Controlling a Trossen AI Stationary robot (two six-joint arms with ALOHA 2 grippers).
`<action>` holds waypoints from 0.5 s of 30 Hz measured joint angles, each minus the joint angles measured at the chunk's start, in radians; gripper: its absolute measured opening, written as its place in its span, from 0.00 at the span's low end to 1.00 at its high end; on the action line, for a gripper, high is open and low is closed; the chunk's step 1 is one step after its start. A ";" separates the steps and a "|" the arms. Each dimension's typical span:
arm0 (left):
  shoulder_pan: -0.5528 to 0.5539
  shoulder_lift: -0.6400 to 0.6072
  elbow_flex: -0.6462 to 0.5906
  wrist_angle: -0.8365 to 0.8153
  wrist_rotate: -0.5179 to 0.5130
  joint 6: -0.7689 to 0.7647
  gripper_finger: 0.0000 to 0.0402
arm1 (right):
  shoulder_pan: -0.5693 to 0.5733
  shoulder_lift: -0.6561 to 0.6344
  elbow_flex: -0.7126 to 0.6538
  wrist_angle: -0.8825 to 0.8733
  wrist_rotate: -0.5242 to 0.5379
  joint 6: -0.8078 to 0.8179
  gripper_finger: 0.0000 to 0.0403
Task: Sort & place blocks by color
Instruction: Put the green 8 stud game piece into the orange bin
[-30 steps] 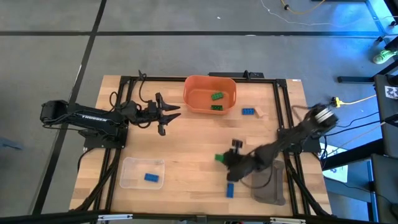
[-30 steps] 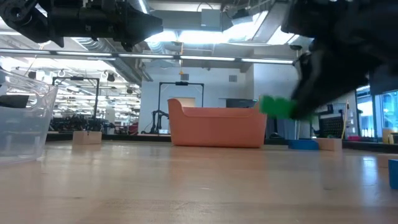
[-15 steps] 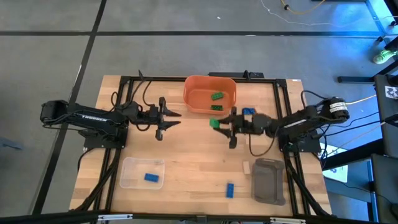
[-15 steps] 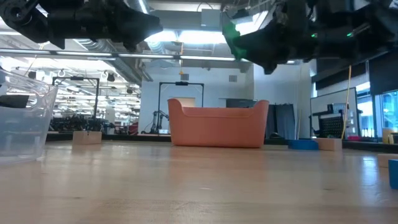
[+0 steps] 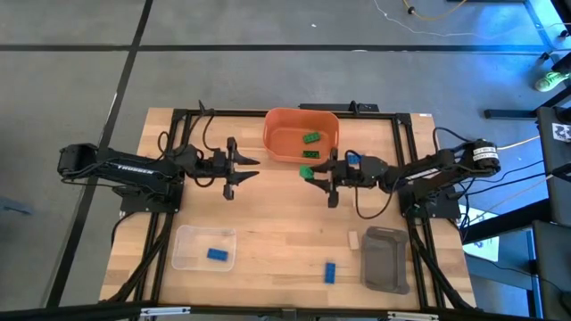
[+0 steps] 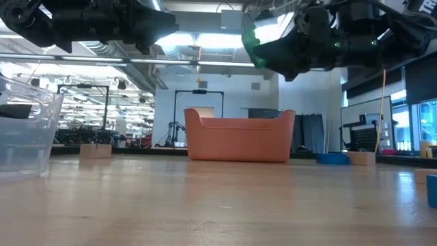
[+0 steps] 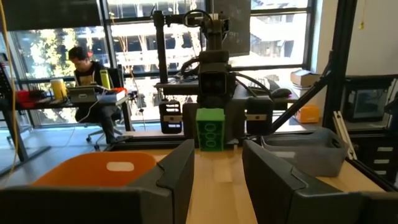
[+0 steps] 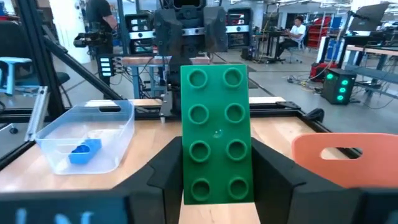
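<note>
Just beside the orange bin (image 5: 302,134), on its near side, the right hand (image 5: 311,174) hangs above the counter (image 5: 268,223) with its two fingers closed on a green block (image 5: 306,173). In the right wrist view the green block (image 8: 216,134) stands upright between the fingers, studs facing the camera. Two more green blocks (image 5: 310,145) already lie inside the orange bin.

The left hand (image 5: 241,168) hovers on the bin's left side, facing the right hand, its fingers parted narrowly and holding nothing.

The main risk, as I judge it, is a release made too early. The held block appears to sit short of the bin's rim, so letting go here would likely drop it onto the counter beside the bin. If the hand travels low, the block could also strike the bin's wall and be knocked loose or push the bin.

The two hands point at each other across the bin's front, so a forward reach by either arm could bring them into contact.

Farther from the bin, a blue block (image 5: 217,254) lies in a clear tray (image 5: 183,250).
</note>
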 joint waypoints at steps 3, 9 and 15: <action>0.002 0.000 0.000 0.003 0.000 0.002 0.32 | -0.015 0.000 0.000 0.000 0.000 -0.005 0.35; 0.005 0.000 0.000 0.005 -0.001 0.027 0.32 | -0.043 0.000 0.001 0.000 0.048 -0.008 0.35; 0.005 0.000 0.000 0.004 -0.038 0.027 0.32 | -0.072 -0.001 0.081 -0.233 0.473 0.013 0.35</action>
